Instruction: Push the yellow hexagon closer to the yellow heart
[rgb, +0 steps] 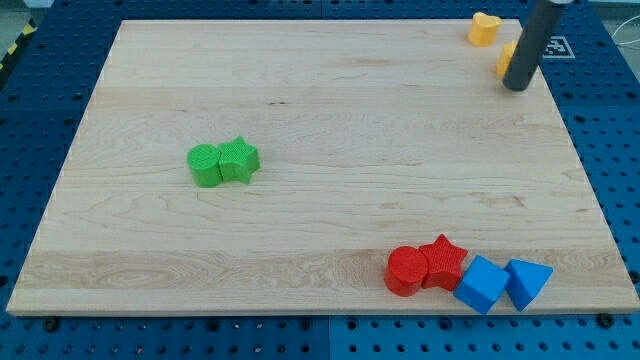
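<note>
My tip (516, 87) rests at the worktop's (300, 90) top right, touching the half-hidden yellow hexagon (506, 59); yellow heart (484, 28) lies just beside it, up-left; no pincer or container shows.

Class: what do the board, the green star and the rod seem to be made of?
Board: pale wood, visible grain, matte. Green star: probably plastic, uniform colour, faintly ridged, perhaps printed. Rod, my tip beside the yellow hexagon: dark, smooth; material unclear.

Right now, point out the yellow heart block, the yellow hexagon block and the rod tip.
yellow heart block (484, 28), camera view, top face.
yellow hexagon block (505, 58), camera view, visible left edge; the rest sits behind the rod.
my tip (516, 86), camera view, rod's very end.
</note>
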